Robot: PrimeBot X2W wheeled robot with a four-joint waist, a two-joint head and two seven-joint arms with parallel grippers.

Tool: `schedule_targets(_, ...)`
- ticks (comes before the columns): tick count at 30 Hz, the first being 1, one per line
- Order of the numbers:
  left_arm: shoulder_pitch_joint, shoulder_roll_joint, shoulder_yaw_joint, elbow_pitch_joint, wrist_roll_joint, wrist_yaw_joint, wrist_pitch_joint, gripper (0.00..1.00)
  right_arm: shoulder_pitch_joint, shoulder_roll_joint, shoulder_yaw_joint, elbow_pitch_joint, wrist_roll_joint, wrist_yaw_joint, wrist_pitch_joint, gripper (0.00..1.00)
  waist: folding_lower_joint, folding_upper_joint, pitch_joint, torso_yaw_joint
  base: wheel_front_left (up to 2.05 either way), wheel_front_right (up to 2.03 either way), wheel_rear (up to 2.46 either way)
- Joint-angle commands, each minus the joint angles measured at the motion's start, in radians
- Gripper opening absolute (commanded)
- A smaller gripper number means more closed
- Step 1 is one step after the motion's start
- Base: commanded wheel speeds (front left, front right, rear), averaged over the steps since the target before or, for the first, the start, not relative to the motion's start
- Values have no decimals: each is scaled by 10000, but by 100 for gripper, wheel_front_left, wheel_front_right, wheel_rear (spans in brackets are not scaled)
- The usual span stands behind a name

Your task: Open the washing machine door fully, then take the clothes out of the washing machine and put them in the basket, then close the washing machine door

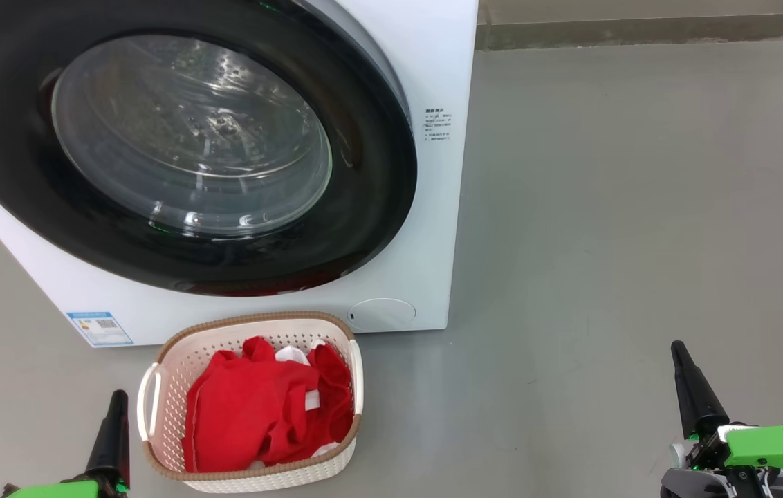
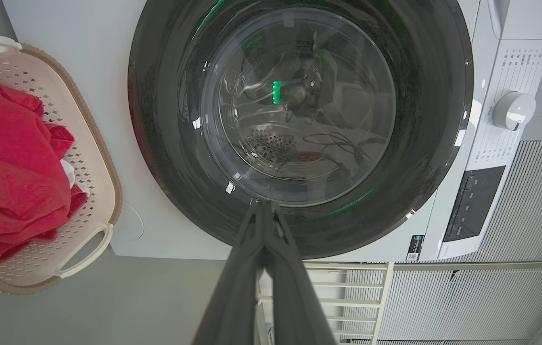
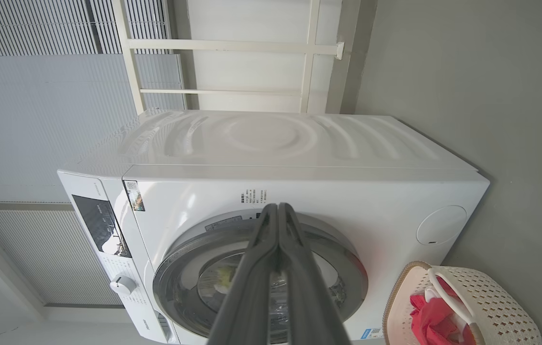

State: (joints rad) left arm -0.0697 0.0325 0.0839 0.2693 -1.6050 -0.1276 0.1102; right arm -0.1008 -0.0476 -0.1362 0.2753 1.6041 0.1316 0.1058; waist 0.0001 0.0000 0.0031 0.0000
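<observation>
Left jaws, washing machine door [image 1: 184, 138]: cropped.

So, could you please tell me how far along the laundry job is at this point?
Done: the clothes lie in the basket, and the washing machine door looks shut, flush against the washing machine. In hand: nothing; the left gripper and right gripper are shut and empty, apart from everything. Left: apparently nothing.

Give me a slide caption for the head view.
Washing machine door closed, red clothes in the basket on the floor before it.
</observation>
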Motion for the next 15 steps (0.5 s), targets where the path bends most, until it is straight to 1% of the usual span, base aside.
schedule_targets(1,-383,177,300,-244,-35,-31,32,0,-71,-26,223,-305,44,-9,76,0,0,0,0,0,0,0,0)
schedule_targets(15,-383,177,300,-244,-35,-31,31,0,-71,-26,223,-305,44,-9,76,0,0,0,0,0,0,0,0)
